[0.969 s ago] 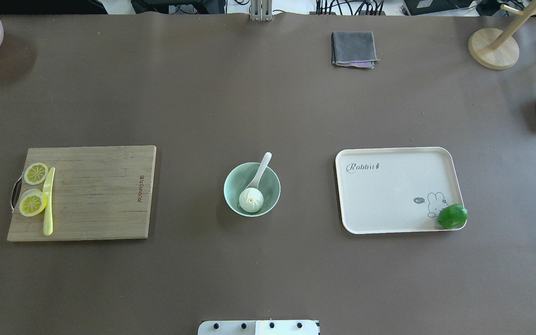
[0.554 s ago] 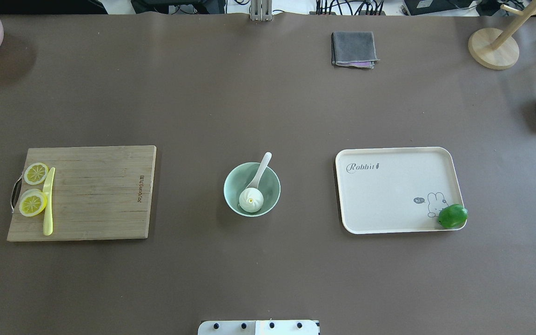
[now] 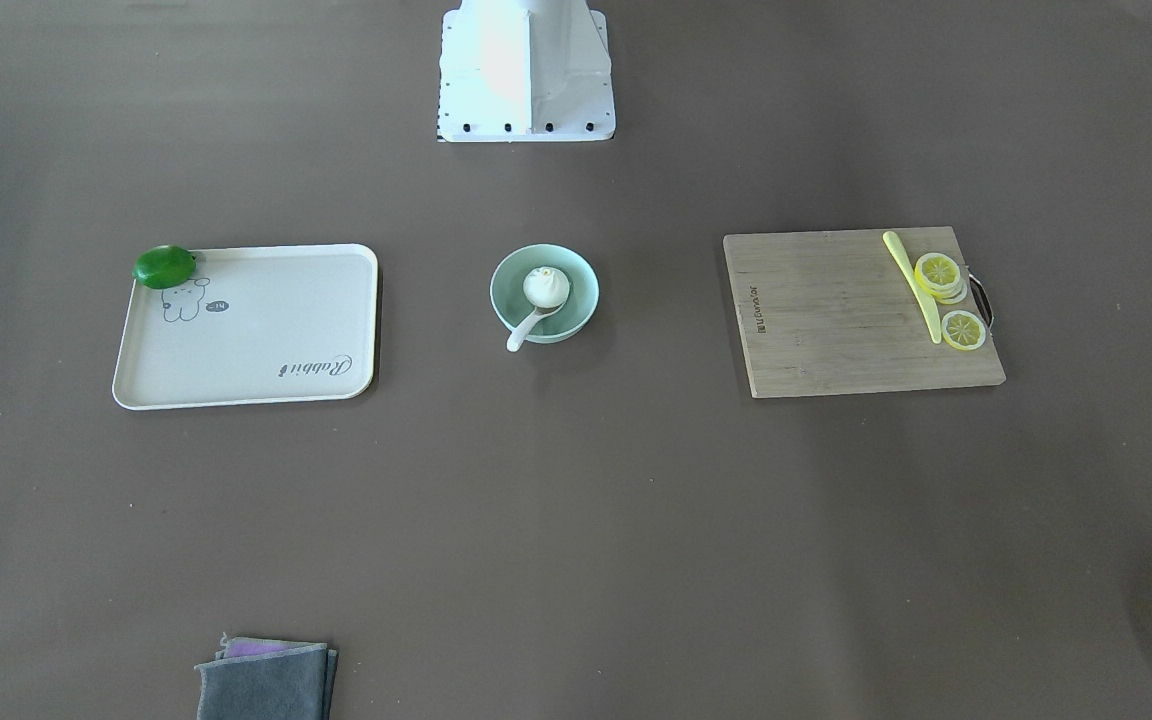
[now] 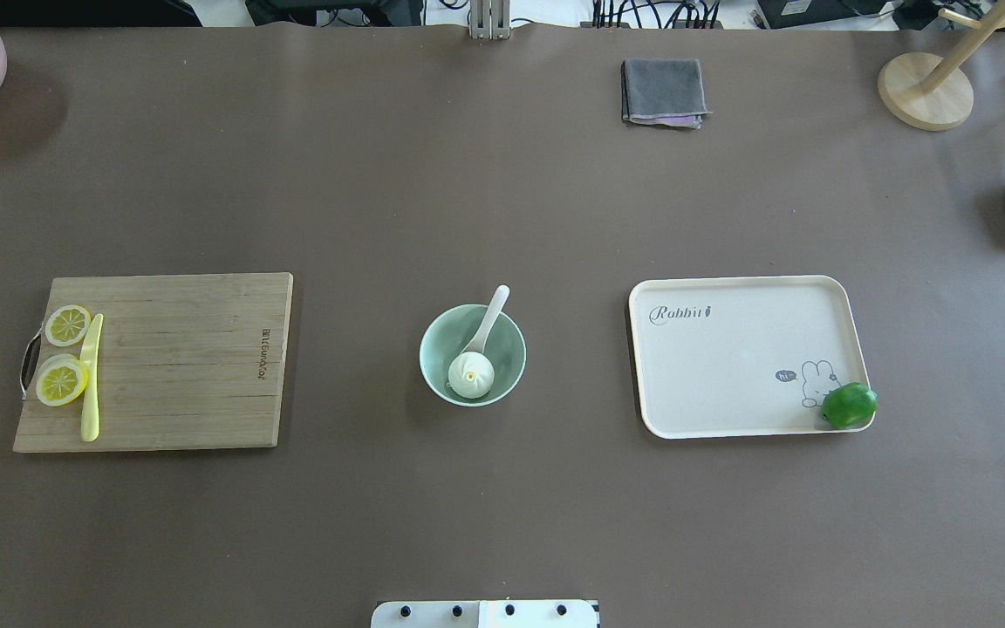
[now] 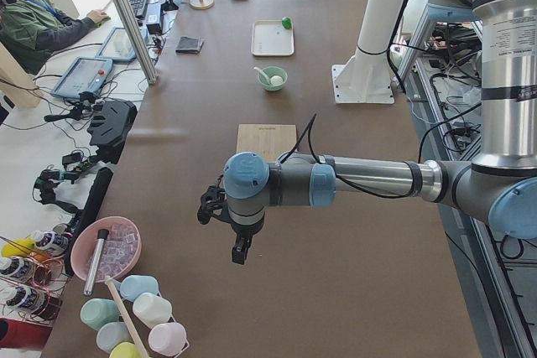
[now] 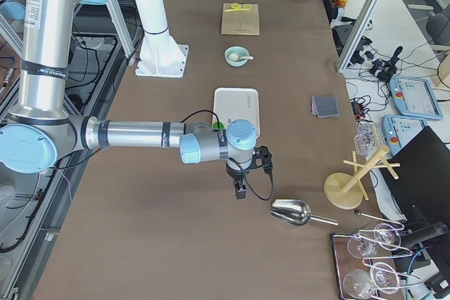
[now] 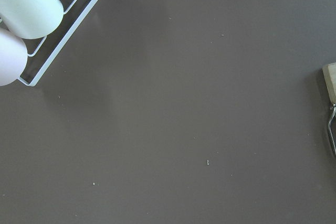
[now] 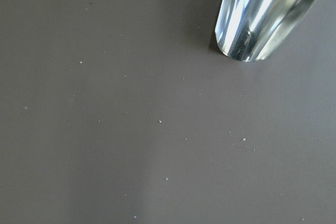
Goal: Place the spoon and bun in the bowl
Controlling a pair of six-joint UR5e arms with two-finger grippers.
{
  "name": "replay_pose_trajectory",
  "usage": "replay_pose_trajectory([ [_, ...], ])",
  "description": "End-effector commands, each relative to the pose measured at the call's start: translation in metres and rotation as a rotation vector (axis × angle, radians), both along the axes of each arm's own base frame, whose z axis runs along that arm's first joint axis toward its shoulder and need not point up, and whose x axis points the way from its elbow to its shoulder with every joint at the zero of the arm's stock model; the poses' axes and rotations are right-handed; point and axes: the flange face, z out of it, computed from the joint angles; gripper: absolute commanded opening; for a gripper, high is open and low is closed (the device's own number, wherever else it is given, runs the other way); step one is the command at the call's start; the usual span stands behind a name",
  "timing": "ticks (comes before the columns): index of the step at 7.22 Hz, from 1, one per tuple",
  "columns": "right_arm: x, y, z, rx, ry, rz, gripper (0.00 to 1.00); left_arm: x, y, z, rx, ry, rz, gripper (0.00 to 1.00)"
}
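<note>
Front view — bun [image 3: 545, 286] sat inside mint bowl [image 3: 583, 290]; white soup spoon [image 3: 519, 335] lay scoop-in, handle over the rim. Overhead: same arrangement. Side views — left gripper [image 5: 239, 251] and right gripper [image 6: 240, 189] hung well apart from bowl; opening: cannot tell. Task judged complete; arms best kept clear of the handle.

left arm [image 5: 369, 176] silver tubes, blue caps, black cable | left claw [image 5: 240, 257] black | base [image 3: 526, 75] white, dark screws

White bun [image 4: 470, 375], white spoon [image 4: 491, 316], mint bowl [image 4: 435, 342].
</note>
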Motion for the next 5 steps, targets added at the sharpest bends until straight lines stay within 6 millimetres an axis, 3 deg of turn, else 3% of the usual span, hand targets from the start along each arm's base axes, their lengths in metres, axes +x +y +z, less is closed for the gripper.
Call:
replay_pose_trajectory([
  [1,-0.0005,0.0009,0.0008,0.0,0.0,-0.003,1.0,0.0001,0.0007,0.0011,-0.001,0.0,0.0,0.99],
  [5,-0.0004,0.0017,0.0017,-0.004,0.001,-0.002,1.0,0.001,0.0063,0.0054,-0.011,0.006,0.0,0.99],
])
